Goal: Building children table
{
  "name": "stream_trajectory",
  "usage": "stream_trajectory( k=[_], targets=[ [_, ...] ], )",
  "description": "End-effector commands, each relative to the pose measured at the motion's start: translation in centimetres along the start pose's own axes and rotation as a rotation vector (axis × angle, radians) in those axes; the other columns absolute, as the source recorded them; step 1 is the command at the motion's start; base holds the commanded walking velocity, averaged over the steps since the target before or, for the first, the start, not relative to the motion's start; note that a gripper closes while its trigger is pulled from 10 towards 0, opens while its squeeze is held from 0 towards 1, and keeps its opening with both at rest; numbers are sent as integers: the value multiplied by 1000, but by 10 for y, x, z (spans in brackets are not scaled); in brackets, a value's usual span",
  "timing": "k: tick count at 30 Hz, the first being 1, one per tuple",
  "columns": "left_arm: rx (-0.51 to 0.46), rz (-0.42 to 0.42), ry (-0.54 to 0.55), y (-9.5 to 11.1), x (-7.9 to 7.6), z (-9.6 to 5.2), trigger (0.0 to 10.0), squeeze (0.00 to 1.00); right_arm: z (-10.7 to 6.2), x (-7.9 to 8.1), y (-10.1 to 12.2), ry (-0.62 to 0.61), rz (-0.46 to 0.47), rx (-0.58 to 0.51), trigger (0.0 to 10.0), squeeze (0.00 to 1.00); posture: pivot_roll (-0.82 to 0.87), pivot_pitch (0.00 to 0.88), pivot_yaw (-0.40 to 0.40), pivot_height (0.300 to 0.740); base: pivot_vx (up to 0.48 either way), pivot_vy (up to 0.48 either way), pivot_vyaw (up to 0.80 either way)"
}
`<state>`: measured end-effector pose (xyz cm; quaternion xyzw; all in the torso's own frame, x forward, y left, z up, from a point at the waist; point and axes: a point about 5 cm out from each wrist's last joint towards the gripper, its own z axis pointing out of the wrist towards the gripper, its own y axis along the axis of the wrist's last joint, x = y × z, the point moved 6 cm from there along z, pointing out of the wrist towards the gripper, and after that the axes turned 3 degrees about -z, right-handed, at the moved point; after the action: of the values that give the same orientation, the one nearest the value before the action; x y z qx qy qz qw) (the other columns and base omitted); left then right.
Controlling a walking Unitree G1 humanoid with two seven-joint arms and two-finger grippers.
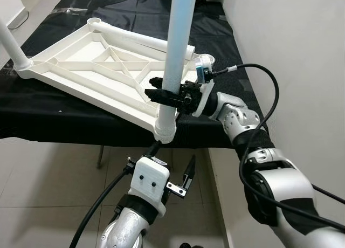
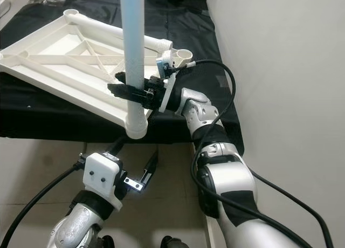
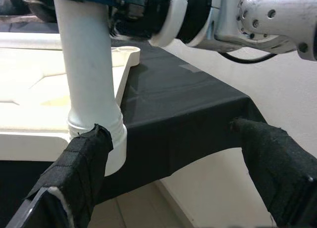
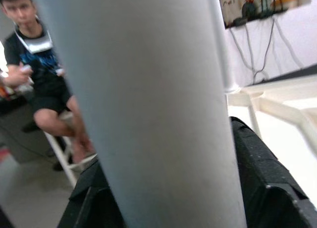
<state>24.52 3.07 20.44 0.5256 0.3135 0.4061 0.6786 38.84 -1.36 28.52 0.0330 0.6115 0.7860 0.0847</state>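
The white plastic table top (image 1: 97, 70) lies upside down on a black-covered table (image 1: 54, 118). One white leg (image 1: 178, 43) stands upright in the socket at its near corner (image 1: 165, 128), which juts over the table's edge. My right gripper (image 1: 161, 94) is shut on that leg just above the socket, and the leg (image 4: 148, 114) sits between its black fingers (image 4: 262, 178). In front of the table's edge my left gripper (image 3: 168, 134) is open, with one finger (image 3: 84, 158) beside the socket (image 3: 106, 139). A second leg (image 1: 13, 48) stands at the left corner.
Another white leg (image 1: 140, 39) lies along the top's far side, near an empty corner socket (image 1: 207, 59). A white wall (image 1: 302, 43) runs close on the right. Tiled floor (image 1: 48, 178) lies below. A person (image 4: 34, 64) sits on a stool across the room.
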Motion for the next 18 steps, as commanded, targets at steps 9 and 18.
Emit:
stream_trajectory(
  k=[9, 18],
  targets=[
    [21, -9, -7, -5, -3, -2, 10000, 0, -38, -71, -7, -657, -97, 51, 0, 0, 110, 217, -92, 740, 0, 0, 0],
    [22, -10, -13, -6, -3, -1, 10000, 0, -152, -111, 1, -1550, -202, 65, 0, 0, 105, 217, -85, 740, 0, 0, 0]
  ],
)
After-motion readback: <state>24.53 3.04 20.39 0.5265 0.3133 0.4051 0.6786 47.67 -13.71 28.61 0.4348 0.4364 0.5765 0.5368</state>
